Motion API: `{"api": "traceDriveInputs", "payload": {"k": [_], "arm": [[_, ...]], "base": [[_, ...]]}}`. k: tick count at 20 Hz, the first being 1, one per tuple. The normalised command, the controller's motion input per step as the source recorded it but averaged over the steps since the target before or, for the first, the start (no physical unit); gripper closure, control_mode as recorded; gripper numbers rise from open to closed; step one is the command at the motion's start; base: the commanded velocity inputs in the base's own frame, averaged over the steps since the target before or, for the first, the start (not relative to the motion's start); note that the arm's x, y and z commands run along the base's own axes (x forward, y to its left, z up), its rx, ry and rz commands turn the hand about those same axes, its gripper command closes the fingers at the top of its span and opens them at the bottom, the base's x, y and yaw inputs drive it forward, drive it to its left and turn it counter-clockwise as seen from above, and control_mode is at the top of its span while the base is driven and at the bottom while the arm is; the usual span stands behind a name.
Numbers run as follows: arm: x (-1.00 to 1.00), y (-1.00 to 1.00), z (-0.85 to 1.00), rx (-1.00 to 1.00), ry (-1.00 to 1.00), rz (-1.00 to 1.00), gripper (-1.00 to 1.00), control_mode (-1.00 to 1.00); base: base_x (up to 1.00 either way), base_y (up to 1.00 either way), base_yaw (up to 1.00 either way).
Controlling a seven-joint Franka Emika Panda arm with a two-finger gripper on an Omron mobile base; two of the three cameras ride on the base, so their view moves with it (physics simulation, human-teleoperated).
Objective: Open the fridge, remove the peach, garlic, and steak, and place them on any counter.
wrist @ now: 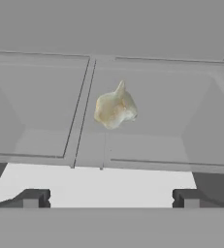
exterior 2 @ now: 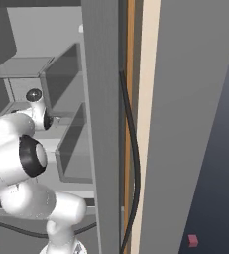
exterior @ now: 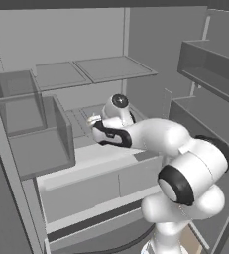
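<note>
The fridge (exterior: 61,74) stands open, and the arm reaches deep onto its lower shelf (wrist: 147,145). The gripper (wrist: 111,198) is spread fully wide and holds nothing. The garlic (wrist: 115,108) lies on that shelf straight ahead of the fingertips, centred between them but apart, its pointed tip tilted up and away from the hand.

1. The grey shelf (wrist: 147,145) inside the fridge (exterior: 145,39) lies ahead of the claw (wrist: 111,198).
2. The garlic (wrist: 115,107) lies on this shelf, straight ahead of the claw, well apart from it.
</note>
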Motion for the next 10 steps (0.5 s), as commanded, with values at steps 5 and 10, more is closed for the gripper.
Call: {"api": "traceDriveInputs", "payload": {"k": [5,10], "arm": [[0.75,0.15,-0.26,0.00,0.07,0.00,-1.00,-1.00],[0.62,0.15,-0.31,0.00,0.07,0.00,-1.00,-1.00]], "base": [[0.00,0.00,0.00],[0.00,0.00,0.00]]}}
